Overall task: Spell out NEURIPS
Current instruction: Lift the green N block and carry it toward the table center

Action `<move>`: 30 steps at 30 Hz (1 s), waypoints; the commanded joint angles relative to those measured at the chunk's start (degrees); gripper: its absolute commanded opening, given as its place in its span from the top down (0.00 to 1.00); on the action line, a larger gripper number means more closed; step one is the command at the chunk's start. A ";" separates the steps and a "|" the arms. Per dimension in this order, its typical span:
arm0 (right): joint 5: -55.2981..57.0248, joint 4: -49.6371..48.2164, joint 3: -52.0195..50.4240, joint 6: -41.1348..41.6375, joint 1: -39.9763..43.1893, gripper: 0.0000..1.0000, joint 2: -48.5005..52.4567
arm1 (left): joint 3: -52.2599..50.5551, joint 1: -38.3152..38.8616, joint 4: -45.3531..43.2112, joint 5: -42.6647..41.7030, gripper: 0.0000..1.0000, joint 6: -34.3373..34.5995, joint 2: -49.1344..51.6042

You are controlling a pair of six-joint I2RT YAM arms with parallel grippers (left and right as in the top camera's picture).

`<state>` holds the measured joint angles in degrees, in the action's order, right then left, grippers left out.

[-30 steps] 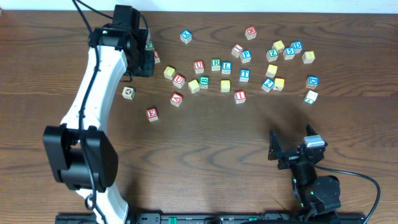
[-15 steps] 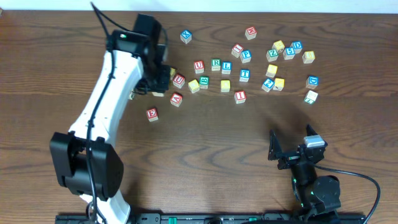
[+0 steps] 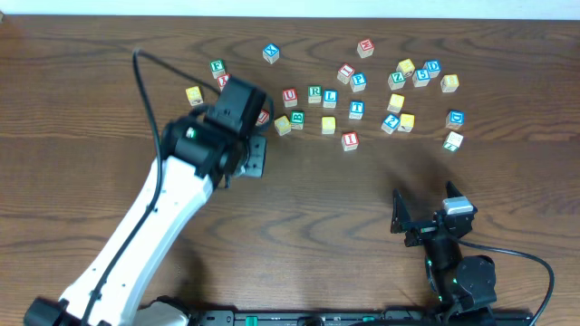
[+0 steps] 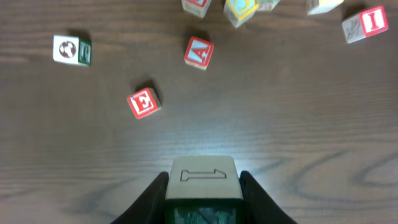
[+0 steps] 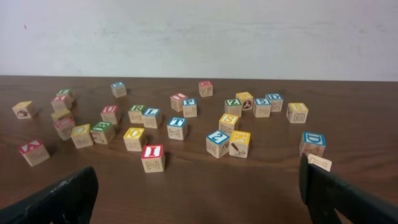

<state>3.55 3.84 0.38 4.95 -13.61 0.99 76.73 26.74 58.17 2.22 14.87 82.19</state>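
Block (image 4: pixel 202 176) in left claw (image 4: pixel 203 190) — letter face unreadable

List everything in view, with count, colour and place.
letter blocks: roughly thirty, red, blue, green, yellow, scattered across the table's far half
held block: one, wood top with an outlined figure, clamped above bare table
table: one, dark brown wood, under everything
wall: one, white, behind the table
left arm: one, white and black, reaching from the near left
left gripper: one, black, shut on the held block
right gripper: one, black, open, near right edge
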 commanded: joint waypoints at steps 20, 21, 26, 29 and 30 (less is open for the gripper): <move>-0.09 0.22 -0.07 -0.33 0.44 0.01 -0.22 | -13.07 1.01 -14.99 -5.07 0.92 9.35 13.09; -0.09 0.24 -0.07 -0.31 0.44 0.01 -0.22 | -13.07 1.01 -15.08 -5.27 0.93 9.46 13.84; -0.09 0.24 -0.07 -0.31 0.44 0.01 -0.22 | -13.07 1.01 -15.76 -5.42 0.92 9.46 16.68; -0.09 0.24 -0.07 -0.33 0.44 0.01 -0.22 | -13.09 1.01 -16.09 -5.44 0.93 9.46 17.46; -0.09 0.22 -0.07 -0.33 0.44 0.01 -0.22 | -13.09 0.98 -16.31 -5.42 0.93 9.44 17.64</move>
<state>3.55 3.84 0.38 4.95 -13.61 0.99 64.12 27.62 42.13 -2.87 23.86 98.91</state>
